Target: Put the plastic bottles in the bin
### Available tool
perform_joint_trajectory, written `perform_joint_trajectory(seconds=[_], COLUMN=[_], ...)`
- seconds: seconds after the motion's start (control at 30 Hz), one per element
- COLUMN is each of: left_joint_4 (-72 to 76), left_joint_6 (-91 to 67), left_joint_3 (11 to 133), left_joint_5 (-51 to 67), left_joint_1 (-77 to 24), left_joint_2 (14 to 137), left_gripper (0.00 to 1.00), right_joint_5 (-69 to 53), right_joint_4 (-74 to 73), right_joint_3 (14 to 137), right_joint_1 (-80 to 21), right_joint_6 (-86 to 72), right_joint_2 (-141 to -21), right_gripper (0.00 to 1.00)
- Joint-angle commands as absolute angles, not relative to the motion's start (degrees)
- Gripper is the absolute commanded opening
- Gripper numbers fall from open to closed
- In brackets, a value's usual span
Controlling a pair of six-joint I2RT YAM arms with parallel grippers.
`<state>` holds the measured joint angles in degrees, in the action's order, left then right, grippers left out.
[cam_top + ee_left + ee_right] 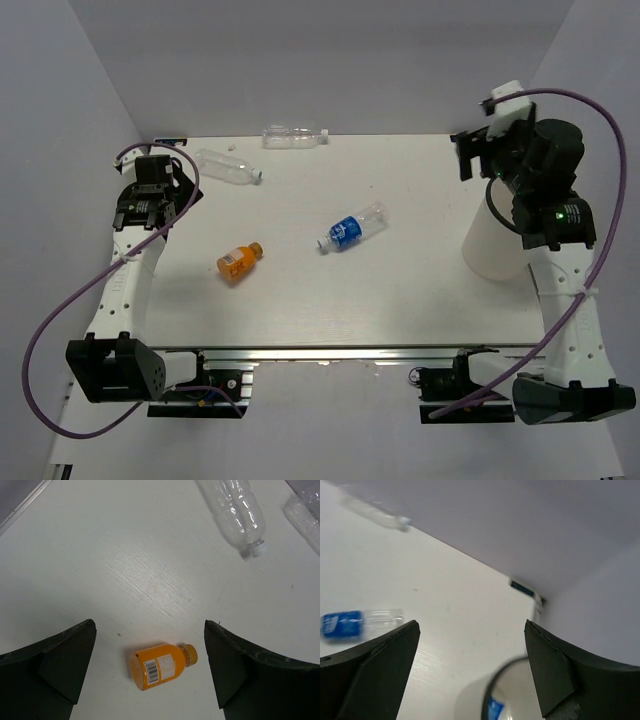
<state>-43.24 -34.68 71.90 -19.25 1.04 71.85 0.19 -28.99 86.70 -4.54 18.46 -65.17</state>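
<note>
The stubby orange bottle (240, 262) (162, 666) lies on its side on the table, below and between my left gripper's (150, 208) (149, 625) open, empty fingers. Two clear bottles (228, 166) (295, 136) lie near the far edge; one (235, 510) shows ahead in the left wrist view. A blue-labelled bottle (352, 227) (350, 625) lies mid-table. My right gripper (472, 152) (470, 625) hangs open and empty above the white bin (490, 250), whose dark rim (507, 685) shows below. Inside the bin a blue-labelled bottle (495, 707) is partly visible.
The table's far edge meets a grey back wall (320, 60), and side walls close in left and right. The right arm covers much of the bin in the top view. A small blue-and-black marker (522, 587) sits at the table's far corner.
</note>
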Motion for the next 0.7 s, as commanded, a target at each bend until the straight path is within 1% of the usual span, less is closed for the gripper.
perform_joint_trajectory(seconds=[0.0, 0.03, 0.07, 0.1, 0.13, 0.17, 0.27, 0.37, 0.53, 0.6, 0.67], left_joint_4=[-44.0, -44.2, -44.3, -44.6, -44.8, -44.8, -44.7, -44.4, -44.7, -44.7, -44.9], left_joint_6=[-35.2, -35.3, -35.3, -35.4, -35.5, -35.5, -35.7, -36.1, -36.6, -35.9, -35.6], left_joint_3=[72.2, 72.2, 72.3, 72.4, 72.3, 72.2, 70.9, 69.2, 67.0, 66.6, 66.2], left_joint_5=[-20.6, -20.5, -20.4, -20.4, -20.4, -20.4, -19.8, -18.7, -18.5, -18.1, -17.9], left_joint_1=[1.2, 1.2, 1.2, 1.3, 1.2, 1.2, 1.2, 1.2, 1.2, 1.3, 1.2], left_joint_2=[71.0, 70.9, 70.8, 70.8, 70.7, 70.5, 69.6, 68.6, 67.2, 66.9, 66.8], left_gripper=[0.98, 0.98, 0.98, 0.98, 0.98, 0.98, 0.98, 0.98, 0.98, 0.98, 0.98], right_joint_5=[-24.7, -22.8, -20.8, -20.0, -22.6, -24.2, -26.9, -26.7, -19.7, -18.5, -16.8], right_joint_4=[-33.7, -34.8, -35.3, -36.3, -38.4, -43.4, -45.9, -48.9, -53.1, -50.2, -42.2], right_joint_3=[89.0, 88.3, 87.8, 87.6, 88.4, 89.2, 91.7, 94.3, 100.5, 98.6, 95.7], right_joint_1=[-11.6, -14.6, -20.5, -22.8, -24.2, -25.9, -27.9, -30.1, -32.5, -32.5, -32.5], right_joint_6=[35.8, 38.8, 42.7, 44.7, 47.4, 54.2, 59.2, 65.3, 65.2, 63.9, 62.1], right_joint_2=[-68.2, -69.3, -70.4, -73.5, -75.5, -77.3, -84.0, -90.9, -104.5, -106.8, -107.7], right_gripper=[0.89, 0.89, 0.89, 0.9, 0.89, 0.89, 0.89, 0.89, 0.89, 0.89, 0.89])
